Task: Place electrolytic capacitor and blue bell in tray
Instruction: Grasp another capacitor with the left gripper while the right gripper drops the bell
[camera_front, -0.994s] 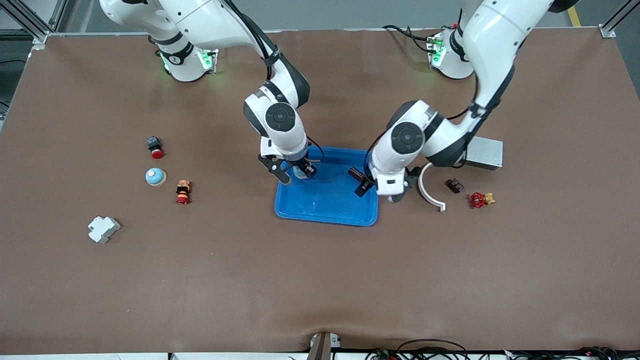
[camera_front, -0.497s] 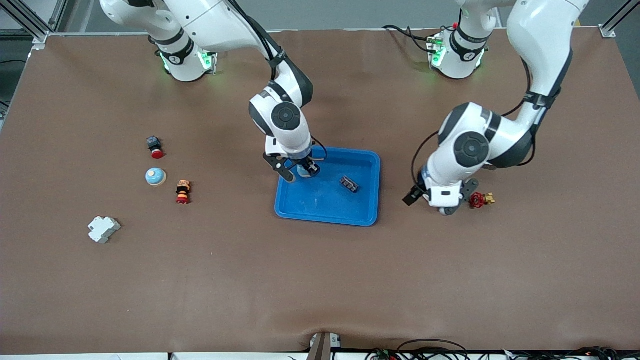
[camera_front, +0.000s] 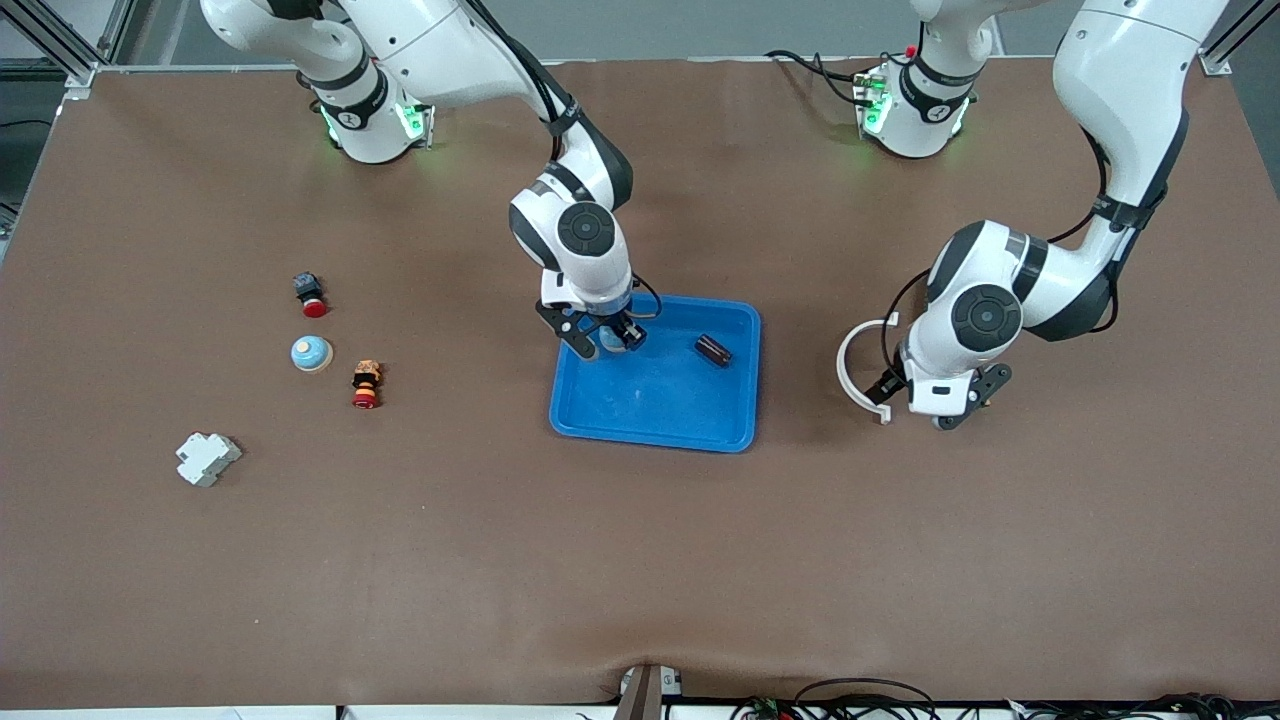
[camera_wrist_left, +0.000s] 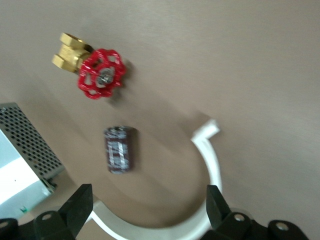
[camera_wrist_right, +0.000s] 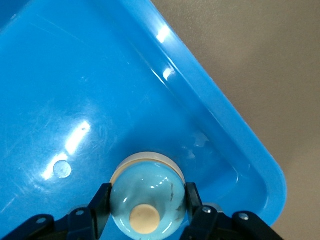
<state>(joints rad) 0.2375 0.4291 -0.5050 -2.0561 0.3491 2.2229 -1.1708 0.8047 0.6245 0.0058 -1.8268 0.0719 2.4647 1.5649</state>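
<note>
The bright-blue tray (camera_front: 655, 425) lies mid-table. A dark electrolytic capacitor (camera_front: 712, 350) lies in it near the rim toward the left arm's end. My right gripper (camera_front: 603, 342) is shut on a blue bell (camera_wrist_right: 147, 195) with a cream button and holds it low over the tray's (camera_wrist_right: 90, 90) corner toward the right arm's base. My left gripper (camera_front: 935, 402) is open and empty over the table beside the tray, above a white curved piece (camera_front: 848, 365). The left wrist view shows its open fingers (camera_wrist_left: 80, 205) and a second capacitor (camera_wrist_left: 119, 149) on the table.
A second blue bell (camera_front: 311, 353), a red push button (camera_front: 310, 293), an orange-red part (camera_front: 366, 384) and a white block (camera_front: 207, 458) lie toward the right arm's end. A red-handled brass valve (camera_wrist_left: 100, 74) and a grey perforated metal box (camera_wrist_left: 20, 150) lie under the left arm.
My left gripper has let the capacitor go into the tray and swung away toward its own end of the table. My right gripper has shifted slightly over the tray with the bell.
</note>
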